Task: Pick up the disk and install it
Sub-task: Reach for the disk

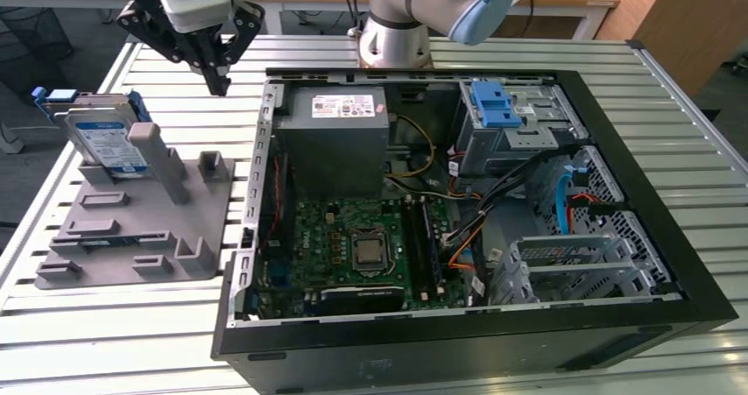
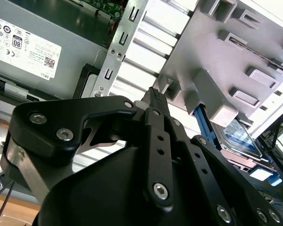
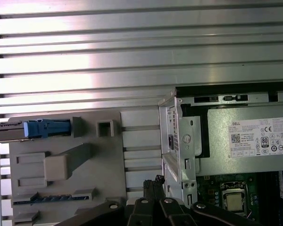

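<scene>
The disk (image 1: 108, 141) is stood on edge in a slot of the grey fixture (image 1: 140, 237) at the exterior view's left. It is propped by a post, seemingly so that its upper edge is offered to a grasp from above. Its long axis is judged near upright and slightly leaned, with the labelled face turned towards the exterior camera. The gripper (image 1: 217, 87) is held above the table between fixture and open computer case (image 1: 468, 347), jaws together on nothing and clear of the disk. The drive cage (image 1: 514, 132) is found further right, inside the case.
</scene>
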`<move>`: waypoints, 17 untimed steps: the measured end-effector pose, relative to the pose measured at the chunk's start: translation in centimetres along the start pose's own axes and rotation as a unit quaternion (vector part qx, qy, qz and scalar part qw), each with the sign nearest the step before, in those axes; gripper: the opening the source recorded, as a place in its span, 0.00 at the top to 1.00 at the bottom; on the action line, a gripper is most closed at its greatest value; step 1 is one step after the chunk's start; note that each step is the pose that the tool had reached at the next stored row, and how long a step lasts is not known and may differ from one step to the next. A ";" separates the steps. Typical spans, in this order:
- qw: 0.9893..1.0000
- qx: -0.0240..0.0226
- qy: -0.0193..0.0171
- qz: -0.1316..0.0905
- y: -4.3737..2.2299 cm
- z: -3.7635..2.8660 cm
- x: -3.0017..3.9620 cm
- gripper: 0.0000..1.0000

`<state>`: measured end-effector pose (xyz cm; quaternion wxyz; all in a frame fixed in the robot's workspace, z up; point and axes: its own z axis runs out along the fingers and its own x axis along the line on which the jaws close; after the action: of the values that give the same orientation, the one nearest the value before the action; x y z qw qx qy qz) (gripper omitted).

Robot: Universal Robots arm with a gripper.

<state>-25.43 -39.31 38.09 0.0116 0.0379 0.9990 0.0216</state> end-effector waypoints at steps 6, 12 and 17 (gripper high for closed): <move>1.000 0.000 0.000 0.000 0.00 0.00 0.04 0.89; 1.000 0.000 0.000 0.000 -0.03 -0.01 0.43 0.89; 1.000 0.000 0.000 0.000 0.22 0.00 1.15 0.89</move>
<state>-26.56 -39.00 38.07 0.0116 0.0379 0.9990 0.0216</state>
